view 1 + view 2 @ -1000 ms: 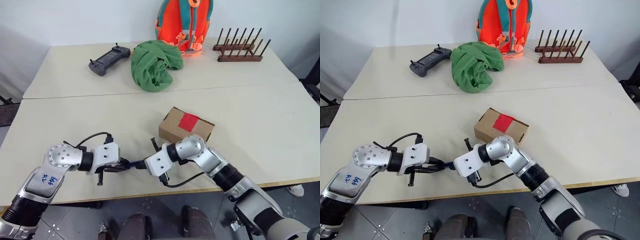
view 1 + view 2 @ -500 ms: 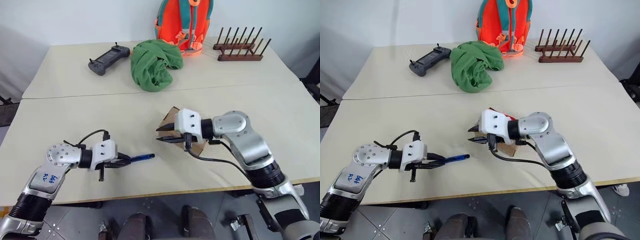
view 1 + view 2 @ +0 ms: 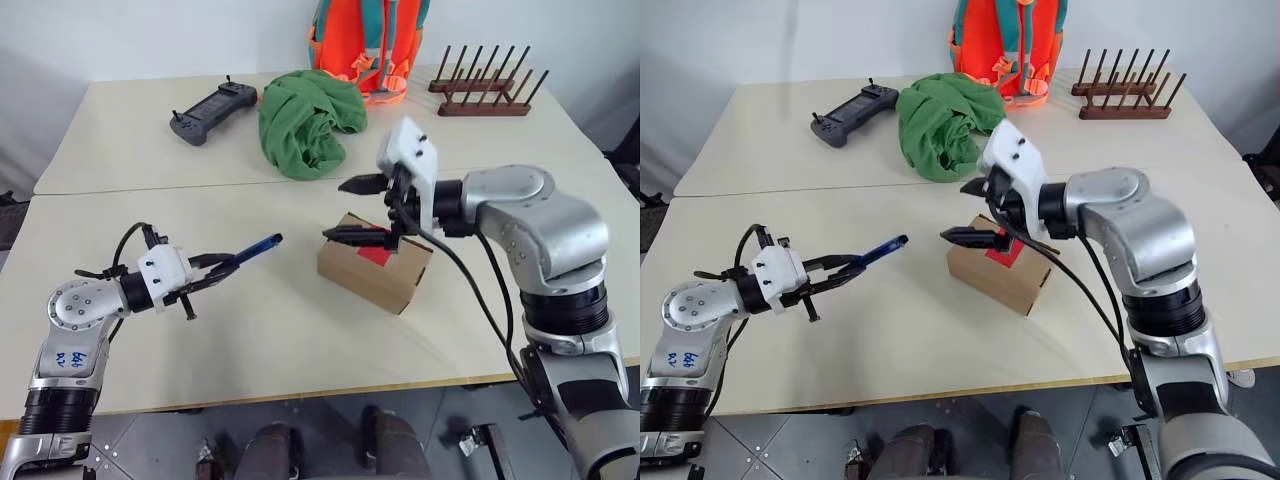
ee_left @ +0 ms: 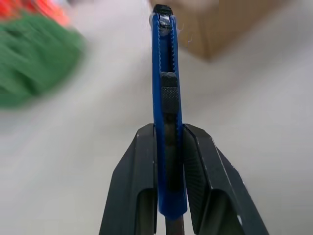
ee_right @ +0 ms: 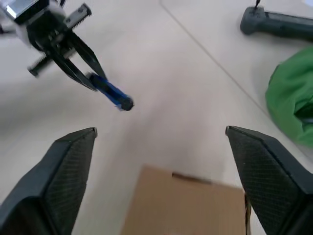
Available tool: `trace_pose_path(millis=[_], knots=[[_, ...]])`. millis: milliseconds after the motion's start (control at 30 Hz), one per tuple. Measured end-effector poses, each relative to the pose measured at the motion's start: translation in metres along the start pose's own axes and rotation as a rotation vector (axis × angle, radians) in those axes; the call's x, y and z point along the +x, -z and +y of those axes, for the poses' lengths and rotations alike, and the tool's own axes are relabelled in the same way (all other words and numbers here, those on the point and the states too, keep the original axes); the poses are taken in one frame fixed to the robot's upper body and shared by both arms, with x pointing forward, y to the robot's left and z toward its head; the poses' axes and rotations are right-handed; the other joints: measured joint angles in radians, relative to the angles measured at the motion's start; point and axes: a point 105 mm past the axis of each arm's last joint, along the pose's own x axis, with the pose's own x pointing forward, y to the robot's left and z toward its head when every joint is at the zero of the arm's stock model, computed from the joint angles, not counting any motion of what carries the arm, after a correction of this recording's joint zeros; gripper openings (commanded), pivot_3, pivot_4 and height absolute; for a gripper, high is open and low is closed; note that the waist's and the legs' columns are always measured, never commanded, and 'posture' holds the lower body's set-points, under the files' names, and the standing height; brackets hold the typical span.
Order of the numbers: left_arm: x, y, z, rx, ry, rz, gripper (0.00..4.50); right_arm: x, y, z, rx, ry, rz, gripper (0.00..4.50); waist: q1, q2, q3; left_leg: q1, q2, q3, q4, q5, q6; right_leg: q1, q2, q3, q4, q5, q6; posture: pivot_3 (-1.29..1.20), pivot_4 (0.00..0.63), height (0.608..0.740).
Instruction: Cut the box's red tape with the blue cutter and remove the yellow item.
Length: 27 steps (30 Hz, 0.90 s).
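left jaws: the left gripper is pinched tight on the blue cutter, held up off the table, tip aimed at the box but well apart from it

right jaws: the right gripper is spread wide with nothing in it, hanging right over the box's top

risk 1: the cutter is held near its back end, so I'd guess it could twist or slip once the tip presses into the red tape

risk 2: the box is loose on the table, nothing pinning it yet, so it might just skid away from the blade

risk 3: the right arm partly covers the tape, so the two could bump

box contents: lid flaps closed, can't see the yellow item, presumably inside
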Motion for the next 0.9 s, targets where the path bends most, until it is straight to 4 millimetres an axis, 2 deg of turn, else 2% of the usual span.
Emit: trace_pose_path(millis=[133,233,433,767,900], knots=[[0.009,-0.012,0.003,0.022,-0.034,-0.094,0.41,0.004,-0.019,-0.005,0.104,0.001,0.002,4.46,0.000,0.000,0.000,-0.001,0.000,0.002,0.000,0.000,0.000,0.002,0.000,-0.005,0.000,0.000,0.000,0.00,0.150,0.740],[0.025,-0.023,0.005,0.036,-0.041,-0.167,0.41,0.009,-0.023,-0.007,0.172,-0.025,0.029,4.46,0.003,0.000,0.000,-0.002,0.000,0.002,0.001,0.000,0.000,0.003,0.000,-0.007,-0.001,0.000,0.000,0.00,0.150,0.740],[0.055,-0.034,0.006,0.038,-0.021,-0.257,0.41,0.029,-0.014,-0.008,0.296,-0.096,0.096,4.46,-0.010,-0.001,0.000,-0.002,0.000,0.002,0.000,0.000,0.000,0.003,0.001,-0.011,-0.001,0.000,0.000,0.00,0.150,0.740],[0.071,-0.039,0.002,0.045,0.004,-0.303,0.41,0.042,-0.006,-0.007,0.351,-0.146,0.191,4.46,-0.026,-0.001,0.000,-0.002,0.001,0.001,0.000,0.000,-0.001,0.003,0.001,-0.014,-0.001,0.000,0.000,0.00,0.150,0.740],[0.073,-0.040,0.000,0.044,0.011,-0.309,0.41,0.045,-0.005,-0.005,0.355,-0.161,0.227,3.56,-0.026,-0.001,0.000,-0.002,0.001,0.001,0.000,0.000,-0.001,0.003,0.001,-0.013,-0.001,0.000,0.000,0.00,0.150,0.740]])
